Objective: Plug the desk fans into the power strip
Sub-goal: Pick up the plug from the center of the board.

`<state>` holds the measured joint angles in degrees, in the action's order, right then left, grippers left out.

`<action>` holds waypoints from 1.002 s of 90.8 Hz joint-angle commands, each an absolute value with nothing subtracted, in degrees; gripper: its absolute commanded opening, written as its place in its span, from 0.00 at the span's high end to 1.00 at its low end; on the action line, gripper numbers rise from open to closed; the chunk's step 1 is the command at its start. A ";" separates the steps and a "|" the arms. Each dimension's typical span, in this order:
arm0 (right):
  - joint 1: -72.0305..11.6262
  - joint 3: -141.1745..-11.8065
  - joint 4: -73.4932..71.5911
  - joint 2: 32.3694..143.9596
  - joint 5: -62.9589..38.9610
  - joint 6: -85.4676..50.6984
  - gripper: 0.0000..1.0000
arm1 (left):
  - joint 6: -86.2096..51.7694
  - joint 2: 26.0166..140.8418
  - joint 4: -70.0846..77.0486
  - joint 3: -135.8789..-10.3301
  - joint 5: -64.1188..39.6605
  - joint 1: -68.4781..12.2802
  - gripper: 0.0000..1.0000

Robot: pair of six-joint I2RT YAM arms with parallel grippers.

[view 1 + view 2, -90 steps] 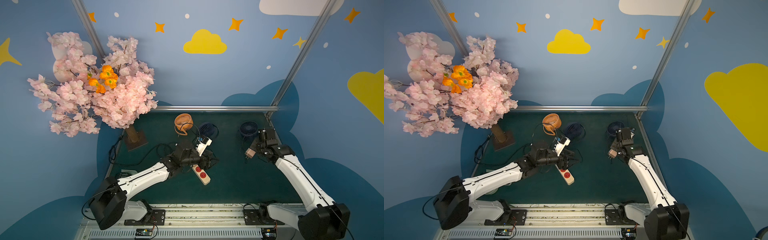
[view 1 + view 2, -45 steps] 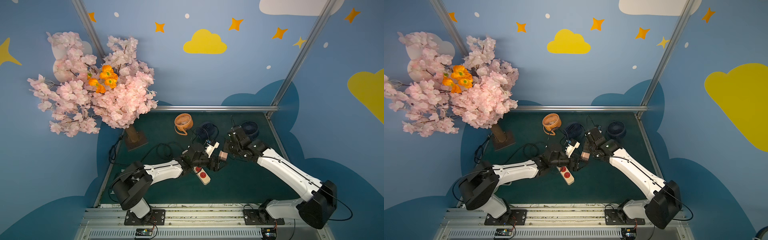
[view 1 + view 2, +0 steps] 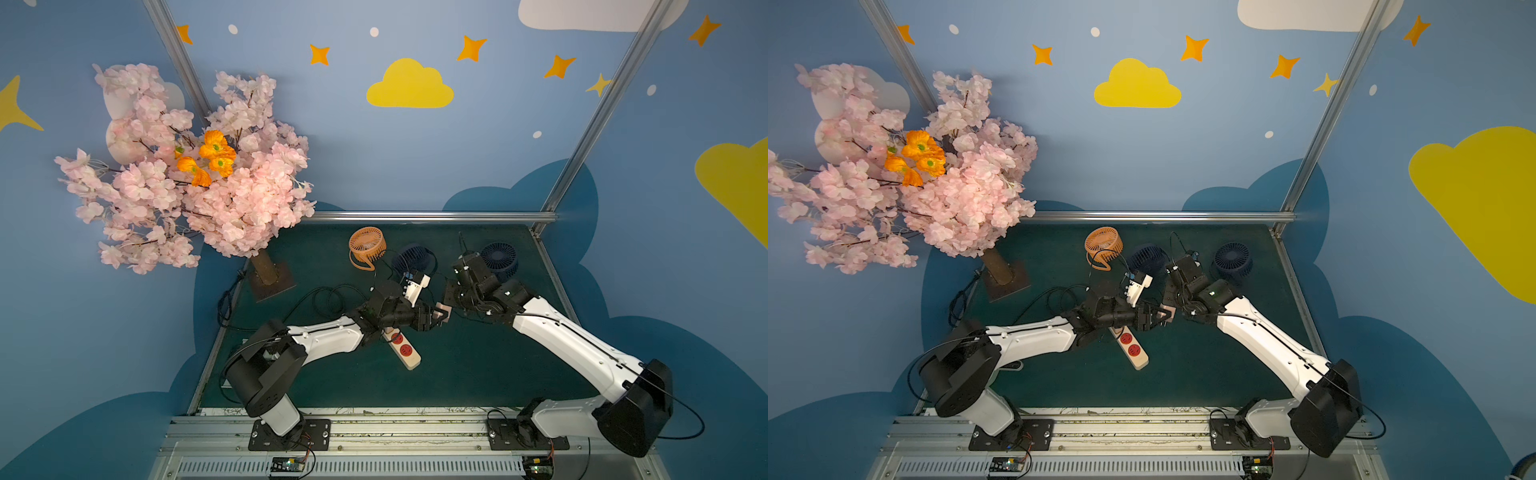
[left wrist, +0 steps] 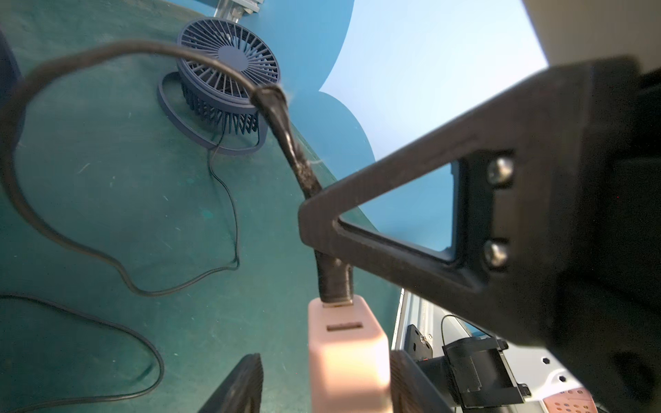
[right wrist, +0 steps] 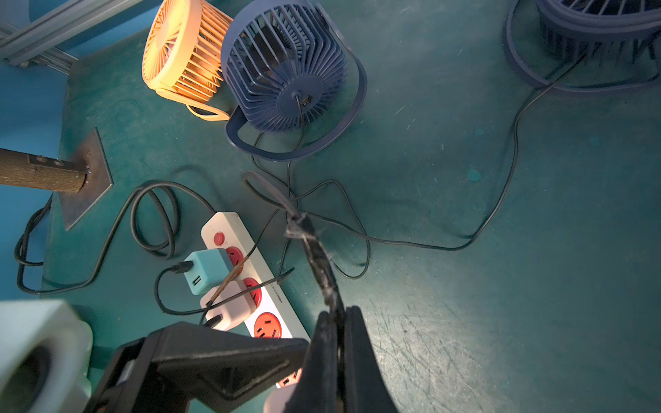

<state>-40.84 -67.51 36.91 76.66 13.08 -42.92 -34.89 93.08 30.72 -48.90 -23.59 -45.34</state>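
- Where the two arms meet above the green mat [image 3: 478, 365], we can make out only a small pale corner of the pink USB adapter [image 4: 345, 352] in both top views, since black gripper parts crowd around it.
- We see the left gripper [image 4: 323, 379] best in the left wrist view: its two dark pads stand on either side of the pink adapter, one close against it, the other with a visible gap, so the jaws are parted and we cannot tell whether they bear on it.
- We find the right gripper [image 5: 338, 321] closed tightly on the taped black fan cable [image 5: 314, 250] just behind its plug; the plug itself sits in the adapter's port in the left wrist view.
- We lose the middle of the power strip [image 3: 401, 347] under the left wrist in the top views; its near end with two red sockets shows on the mat, below the left gripper.
- We see in the right wrist view that the strip carries a teal adapter [image 5: 205, 270] and a whitish-pink one [image 5: 229, 304] side by side, with its lower end cut off by the gripper.
- We note the left arm [image 3: 324, 338] reaching forward and inward, low over the strip, and the right arm [image 3: 569, 338] reaching inward to meet it.
- We count an orange fan [image 3: 366, 247], a navy fan [image 3: 411, 257] beside it, partly hidden, and another navy fan [image 3: 498, 257] behind the right wrist.
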 commanded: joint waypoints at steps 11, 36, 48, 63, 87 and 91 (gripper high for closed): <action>-41.24 -68.20 35.95 76.27 14.89 -43.83 1.00 | -35.16 93.94 32.31 -48.65 -25.12 -46.28 0.53; -39.97 -66.90 36.27 74.00 13.41 -42.73 0.61 | -34.31 92.74 32.63 -47.61 -24.42 -46.79 0.90; -37.68 -64.00 33.71 68.37 9.34 -38.21 0.33 | -33.49 90.07 32.47 -46.17 -24.99 -44.91 0.96; -30.61 -54.19 22.16 57.87 -11.55 -23.79 0.26 | -29.31 86.71 28.73 -46.54 -36.64 -39.63 0.95; -20.44 -51.80 20.66 56.42 -47.91 -19.90 0.21 | -26.28 82.14 19.02 -51.79 -60.75 -33.11 0.93; -20.66 -52.04 19.39 57.20 -50.86 -20.45 0.22 | -25.69 81.86 17.18 -53.09 -63.60 -32.98 0.91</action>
